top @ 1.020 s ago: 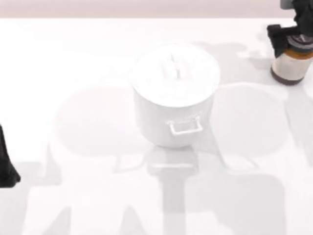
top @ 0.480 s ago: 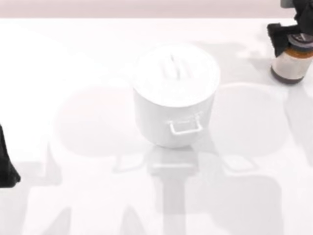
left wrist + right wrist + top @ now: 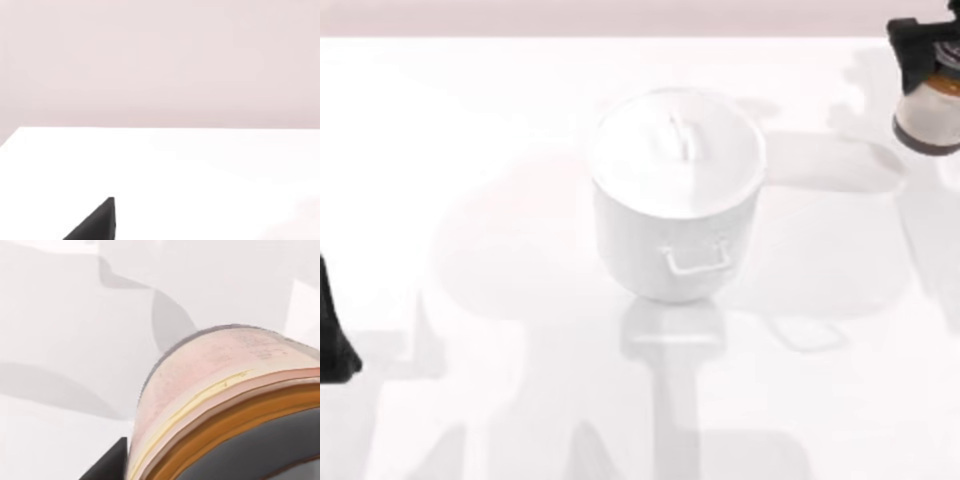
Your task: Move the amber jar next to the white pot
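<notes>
The white pot [image 3: 677, 190] stands on the table [image 3: 500, 130], about midway between its left and right edges, side handle toward the near edge. The amber jar [image 3: 928, 112] is up by the far right corner, well apart from the pot. The left arm [image 3: 334, 335] sits at the left edge.

The amber jar [image 3: 928, 118] is showing glossy brown glass under a matt, paper-like white label. The white pot [image 3: 676, 195] is looking smooth and matt, and the tabletop [image 3: 500, 150] is reflecting faintly.
</notes>
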{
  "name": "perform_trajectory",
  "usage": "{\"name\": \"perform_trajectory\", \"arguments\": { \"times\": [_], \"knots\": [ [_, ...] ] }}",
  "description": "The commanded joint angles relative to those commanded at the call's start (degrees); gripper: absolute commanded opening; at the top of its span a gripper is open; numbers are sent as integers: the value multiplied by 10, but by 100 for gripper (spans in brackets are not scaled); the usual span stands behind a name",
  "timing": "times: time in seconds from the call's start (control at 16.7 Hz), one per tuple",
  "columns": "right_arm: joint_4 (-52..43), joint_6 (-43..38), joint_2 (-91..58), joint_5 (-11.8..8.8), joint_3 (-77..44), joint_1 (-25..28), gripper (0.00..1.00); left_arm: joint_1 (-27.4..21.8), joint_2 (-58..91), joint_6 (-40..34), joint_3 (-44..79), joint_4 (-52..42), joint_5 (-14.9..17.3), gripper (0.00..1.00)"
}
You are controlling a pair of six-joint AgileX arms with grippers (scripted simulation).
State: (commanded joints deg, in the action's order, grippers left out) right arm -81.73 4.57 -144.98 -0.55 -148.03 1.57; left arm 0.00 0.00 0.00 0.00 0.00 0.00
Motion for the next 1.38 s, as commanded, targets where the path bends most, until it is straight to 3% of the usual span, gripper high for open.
{"name": "perform_trajectory", "arguments": {
  "times": [0.42, 0.9, 1.08, 1.38],
  "knots": [
    [69, -2, 198, -2, 276, 5, 0, 0, 0, 0, 0, 0, 0, 100],
    [83, -5, 236, -3, 319, 4, 0, 0, 0, 0, 0, 0, 0, 100],
    [110, -44, 248, 5, 358, 34, 0, 0, 0, 0, 0, 0, 0, 100],
    [191, -176, 284, 29, 480, 121, 0, 0, 0, 0, 0, 0, 0, 100]
  ]
}}
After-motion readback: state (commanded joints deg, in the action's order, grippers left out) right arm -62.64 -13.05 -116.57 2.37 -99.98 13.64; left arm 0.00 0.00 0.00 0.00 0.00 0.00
